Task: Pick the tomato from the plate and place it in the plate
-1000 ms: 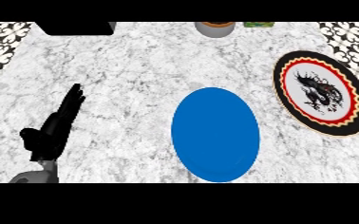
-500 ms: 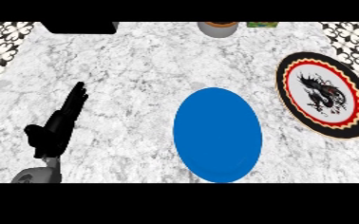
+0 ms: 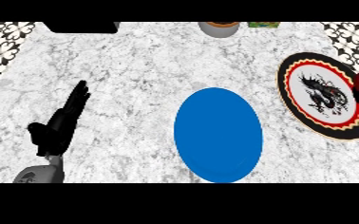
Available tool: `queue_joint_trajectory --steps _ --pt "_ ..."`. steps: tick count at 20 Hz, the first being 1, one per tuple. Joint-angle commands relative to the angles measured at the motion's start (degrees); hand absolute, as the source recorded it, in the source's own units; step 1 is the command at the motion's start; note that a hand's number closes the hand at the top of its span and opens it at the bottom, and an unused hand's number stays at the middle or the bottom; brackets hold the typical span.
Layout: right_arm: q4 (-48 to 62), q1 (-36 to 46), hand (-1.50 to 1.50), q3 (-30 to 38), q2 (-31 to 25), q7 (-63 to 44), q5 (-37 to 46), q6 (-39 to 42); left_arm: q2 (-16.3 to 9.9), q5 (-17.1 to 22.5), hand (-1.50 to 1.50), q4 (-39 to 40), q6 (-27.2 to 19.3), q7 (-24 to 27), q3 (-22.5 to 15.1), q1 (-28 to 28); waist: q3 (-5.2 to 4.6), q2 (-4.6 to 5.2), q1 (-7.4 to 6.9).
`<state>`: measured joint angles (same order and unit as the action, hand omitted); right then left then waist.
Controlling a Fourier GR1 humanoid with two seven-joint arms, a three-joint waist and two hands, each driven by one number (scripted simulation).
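Tomato has come into view at the right edge; left hand still resting open by blue plate.

A kitchen: marble counter bearing plates (blue plate, dragon-patterned plate).

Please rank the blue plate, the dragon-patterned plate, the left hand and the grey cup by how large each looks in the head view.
1. Blue plate
2. Dragon-patterned plate, partly cut off by the right edge, so this is unsure
3. Left hand
4. Grey cup, cut off at the top
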<state>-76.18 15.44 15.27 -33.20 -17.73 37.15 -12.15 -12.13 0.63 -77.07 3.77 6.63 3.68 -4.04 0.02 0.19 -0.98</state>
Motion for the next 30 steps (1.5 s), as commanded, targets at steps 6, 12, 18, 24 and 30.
queue_joint_trajectory --steps 6,12,18,24,30 --pt "19.5 11.0 -1.5 4.1 9.1 3.5 -0.5 -15.1 1.2 -1.5 0.0 -0.8 -1.3 -1.6 -0.7 -0.5 0.07 0.13 -0.05" --pt "33.9 19.6 -1.5 6.1 8.9 4.8 -2.0 -16.6 0.9 -0.9 0.0 -0.7 -0.5 -2.0 0.4 -2.1 0.04 0.05 0.08" --pt "32.9 20.0 -1.5 14.2 6.8 14.8 -11.5 -19.9 0.1 -1.0 0.0 -1.1 0.3 -1.5 0.9 -0.2 0.08 -0.06 0.47" --pt "26.2 13.5 -1.5 24.1 7.6 24.9 -26.8 -13.9 0.7 -0.2 0.0 0.6 0.5 -0.1 1.9 -0.2 0.07 -0.31 1.81" --pt "23.4 0.0 -1.5 31.7 4.8 34.2 -37.4 -1.5 -0.2 0.2 0.0 0.4 1.8 1.3 2.7 1.6 0.02 -0.31 1.77"
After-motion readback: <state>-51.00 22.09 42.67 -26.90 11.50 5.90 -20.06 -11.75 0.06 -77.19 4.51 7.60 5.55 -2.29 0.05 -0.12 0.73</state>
